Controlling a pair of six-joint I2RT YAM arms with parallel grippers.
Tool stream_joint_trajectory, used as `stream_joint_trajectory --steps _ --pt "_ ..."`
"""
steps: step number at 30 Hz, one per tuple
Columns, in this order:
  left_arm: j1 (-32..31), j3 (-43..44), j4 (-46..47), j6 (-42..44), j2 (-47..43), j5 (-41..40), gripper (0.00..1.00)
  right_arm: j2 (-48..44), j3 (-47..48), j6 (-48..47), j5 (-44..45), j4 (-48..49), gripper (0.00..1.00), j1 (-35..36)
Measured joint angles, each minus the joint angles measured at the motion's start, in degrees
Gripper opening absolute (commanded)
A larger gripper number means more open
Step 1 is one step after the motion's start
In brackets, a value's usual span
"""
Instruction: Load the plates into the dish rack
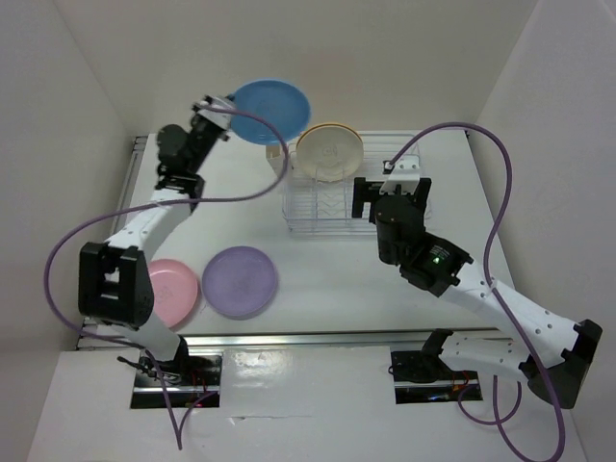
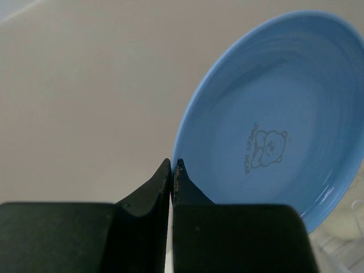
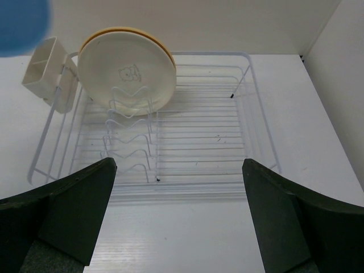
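My left gripper [image 1: 219, 104] is shut on the rim of the light blue plate [image 1: 272, 111] and holds it in the air left of the dish rack [image 1: 327, 207]; in the left wrist view the plate [image 2: 273, 142] fills the right side, its rim pinched between my fingers [image 2: 172, 170]. The cream plate [image 1: 329, 152] stands upright in the rack with the yellow-orange plate [image 3: 165, 48] just behind it. The lilac plate [image 1: 240, 281] and pink plate [image 1: 173, 292] lie flat on the table at near left. My right gripper [image 3: 179, 187] is open and empty, just in front of the rack [image 3: 199, 136].
A small white cutlery holder [image 3: 48, 71] hangs on the rack's left end. White walls enclose the table on the left, back and right. The table's near edge has a metal rail [image 1: 318, 339].
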Motion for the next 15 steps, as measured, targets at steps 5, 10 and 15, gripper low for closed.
stream_joint_trajectory --steps 5,10,15 --pt "-13.6 1.51 11.23 14.03 10.6 -4.61 0.0 -0.04 1.33 1.14 0.07 -1.25 1.0 0.0" --pt "-18.93 7.8 12.81 22.16 17.59 -5.27 0.0 -0.2 2.56 3.34 0.39 -4.76 1.0 0.02" --pt "-19.82 13.97 12.79 27.39 21.81 -4.13 0.0 -0.31 3.54 4.33 1.88 -7.56 1.0 0.0"
